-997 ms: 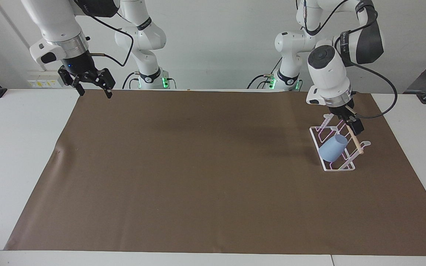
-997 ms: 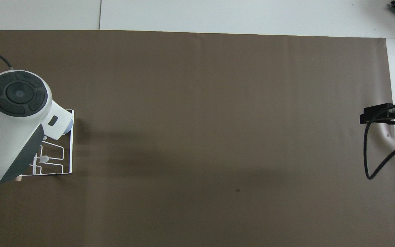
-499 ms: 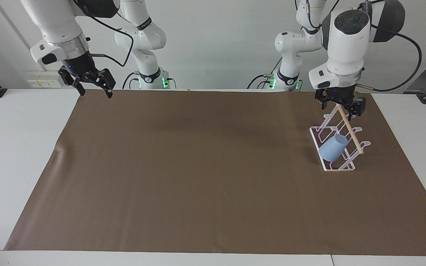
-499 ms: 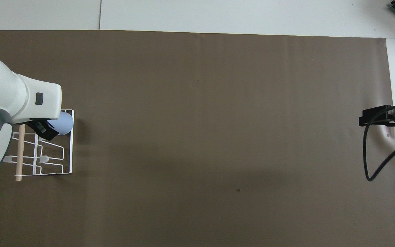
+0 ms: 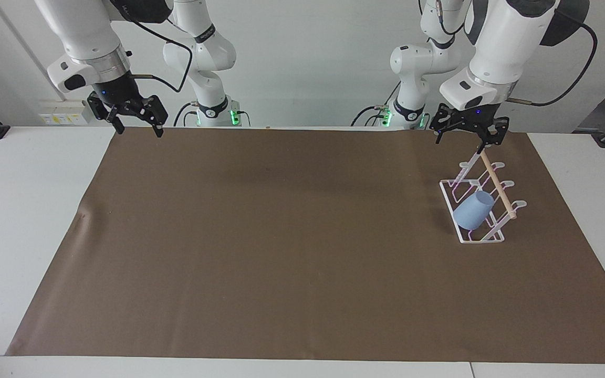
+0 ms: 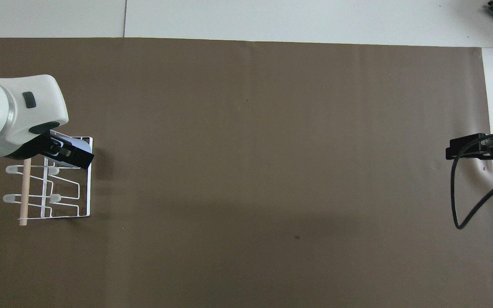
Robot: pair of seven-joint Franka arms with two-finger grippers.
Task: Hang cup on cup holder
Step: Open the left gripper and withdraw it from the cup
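Observation:
The light-blue cup (image 5: 473, 210) hangs tilted on a prong of the white wire cup holder (image 5: 478, 239), at the left arm's end of the mat. The holder's wooden rod (image 5: 498, 184) runs along its top. My left gripper (image 5: 468, 137) is open and empty, raised over the holder's end farthest from the robots. In the overhead view the left gripper (image 6: 69, 155) covers most of the cup (image 6: 80, 146), and the cup holder (image 6: 58, 188) shows beside it. My right gripper (image 5: 141, 128) is open and empty and waits over the mat's edge at the right arm's end; it also shows in the overhead view (image 6: 471, 147).
A brown mat (image 5: 281, 236) covers most of the white table (image 5: 19, 210). A small crease (image 5: 83, 214) marks the mat at the right arm's end. The right arm's black cable (image 6: 458, 201) hangs in a loop over the mat's edge.
My left gripper has risen from beside the cup on the holder and moved toward the mat's middle, empty. The cup stays on the holder. The right gripper has hardly moved.

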